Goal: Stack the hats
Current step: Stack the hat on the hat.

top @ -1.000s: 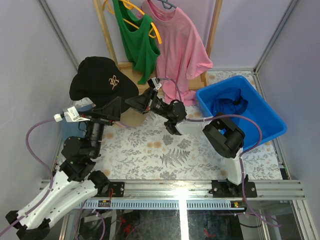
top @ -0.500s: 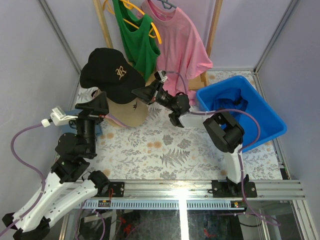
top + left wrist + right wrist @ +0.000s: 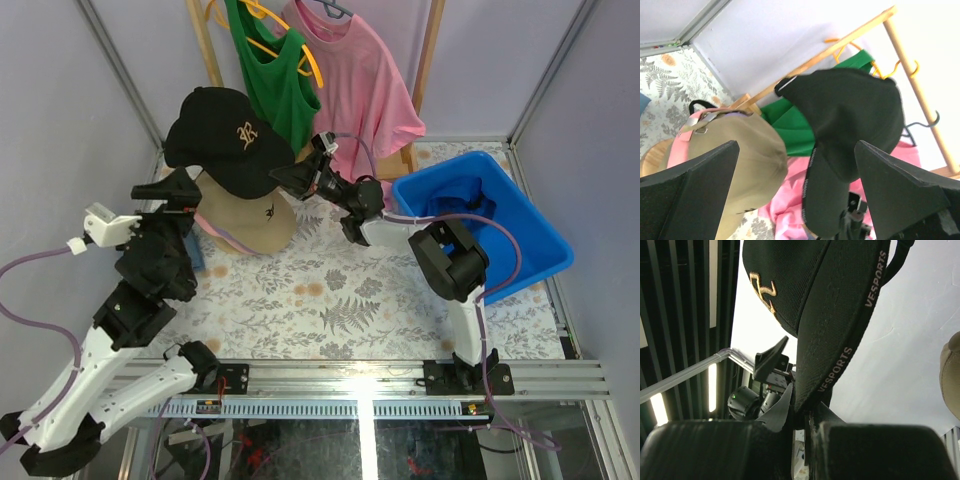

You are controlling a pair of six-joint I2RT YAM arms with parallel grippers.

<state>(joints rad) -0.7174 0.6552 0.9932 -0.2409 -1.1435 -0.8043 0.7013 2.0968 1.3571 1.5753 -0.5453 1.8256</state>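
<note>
Your right gripper is clenched on the brim of the black cap, holding it up in the upper left of the overhead frame. Your left gripper sits just below and left of it, jaws spread wide with nothing between them.

From above, the black cap overlaps the tan cap, so you cannot judge there whether they touch. The left wrist view settles it. The black cap hangs in the upper right of that frame, clear of the tan cap at lower left, with the green tank top showing between them. That view also shows what look like a pink cap and a lavender cap under the tan one, though only their edges show. The overhead camera shows these edges too.

The right wrist view gives you the grip itself. The brim's tip runs down between the fingers of the right gripper, and the cap fills the top of the frame with its gold emblem at upper left. The tan cap just clips the right edge.

Only the overhead view shows the blue bin at right, holding dark blue fabric. The pink T-shirt hangs on the wooden rack at the top.
</note>
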